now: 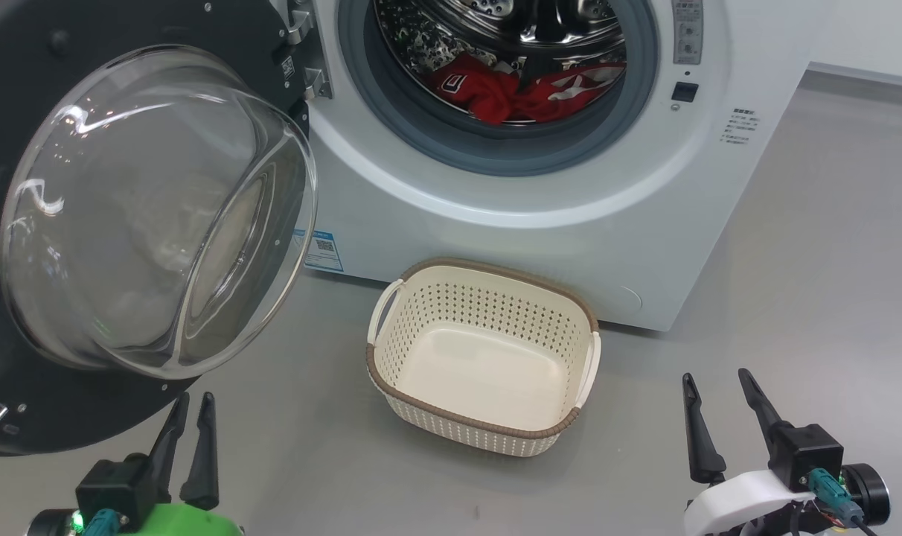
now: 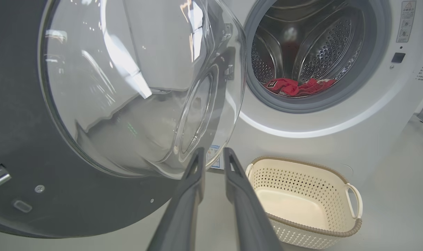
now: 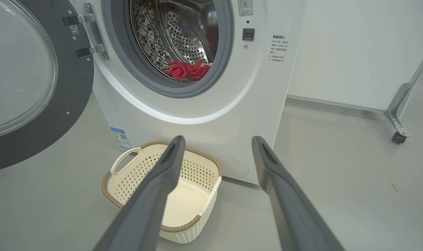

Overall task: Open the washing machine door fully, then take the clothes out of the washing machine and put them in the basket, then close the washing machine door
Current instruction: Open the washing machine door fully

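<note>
The washing machine (image 1: 496, 223) stands ahead with its port uncovered. The washing machine door (image 1: 153, 208) is swung wide to the left, its glass bowl bulging toward me. Red clothes (image 1: 496, 89) lie at the bottom of the steel drum, also seen as clothes (image 2: 295, 87) and clothes (image 3: 185, 71). The cream basket (image 1: 481, 313) sits on the floor in front of the machine with nothing in it. My left gripper (image 1: 193, 400) hovers just below the door's lower rim, fingers a narrow gap apart and holding nothing. My right gripper (image 1: 717, 377) stands wide open to the right of the basket.
Grey floor (image 1: 793, 298) stretches to the right of the machine. A metal frame leg with a caster (image 3: 398, 122) stands at the far right beside a white panel. The open door (image 2: 127, 87) takes up the space on the left.
</note>
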Robot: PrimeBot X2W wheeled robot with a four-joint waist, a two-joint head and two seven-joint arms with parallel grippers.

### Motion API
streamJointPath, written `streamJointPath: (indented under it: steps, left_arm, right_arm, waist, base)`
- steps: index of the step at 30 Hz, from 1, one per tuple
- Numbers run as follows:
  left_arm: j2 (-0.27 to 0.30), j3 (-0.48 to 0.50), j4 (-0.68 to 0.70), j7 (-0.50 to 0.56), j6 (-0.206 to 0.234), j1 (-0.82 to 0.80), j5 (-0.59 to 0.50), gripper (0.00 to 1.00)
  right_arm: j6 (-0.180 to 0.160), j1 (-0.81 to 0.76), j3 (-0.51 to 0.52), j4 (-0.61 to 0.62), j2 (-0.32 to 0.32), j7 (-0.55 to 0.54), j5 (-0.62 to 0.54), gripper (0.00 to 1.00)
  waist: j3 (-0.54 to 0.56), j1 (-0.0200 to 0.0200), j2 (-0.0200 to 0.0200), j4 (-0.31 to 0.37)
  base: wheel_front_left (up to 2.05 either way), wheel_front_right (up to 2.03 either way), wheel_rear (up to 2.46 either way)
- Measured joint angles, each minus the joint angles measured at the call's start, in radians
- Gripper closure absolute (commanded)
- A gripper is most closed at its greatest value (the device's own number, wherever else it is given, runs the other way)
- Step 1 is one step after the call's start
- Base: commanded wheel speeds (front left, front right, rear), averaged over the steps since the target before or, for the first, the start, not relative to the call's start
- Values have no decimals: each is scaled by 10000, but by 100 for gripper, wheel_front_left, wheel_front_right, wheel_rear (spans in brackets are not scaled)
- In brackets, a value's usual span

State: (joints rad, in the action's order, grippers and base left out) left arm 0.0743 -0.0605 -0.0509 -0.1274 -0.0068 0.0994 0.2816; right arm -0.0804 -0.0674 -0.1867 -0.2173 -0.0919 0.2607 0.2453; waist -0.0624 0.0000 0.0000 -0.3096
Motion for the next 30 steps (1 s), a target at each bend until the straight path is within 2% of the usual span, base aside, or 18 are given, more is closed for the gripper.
streamJointPath:
  steps: [2, 4, 14, 30]
  left_arm:
    - [-25, -125, 0, 40, -40, 78, 0, 51]
    - [-29, -228, 25, 42, -48, 118, -2, 0]
    - [-63, -495, 257, 121, -121, 156, -63, 0]
    - [-105, -408, 286, 222, 326, 185, -209, 0]
  right_arm:
    - [0, -13, -6, 2, 4, 0, -2, 0]
    - [0, -13, -25, 4, 13, 0, -4, 0]
    - [0, -25, -94, 23, 94, 0, -8, 0]
    - [-4, -26, 63, 209, 25, 0, -81, 0]
  waist:
    - [47, 0, 0, 135]
    - [91, 0, 0, 283]
    - [264, 0, 0, 1121]
    - [183, 0, 0, 2280]
  base:
    - [0, 0, 0]
    - [0, 0, 0]
    - [0, 0, 0]
    - [0, 0, 0]
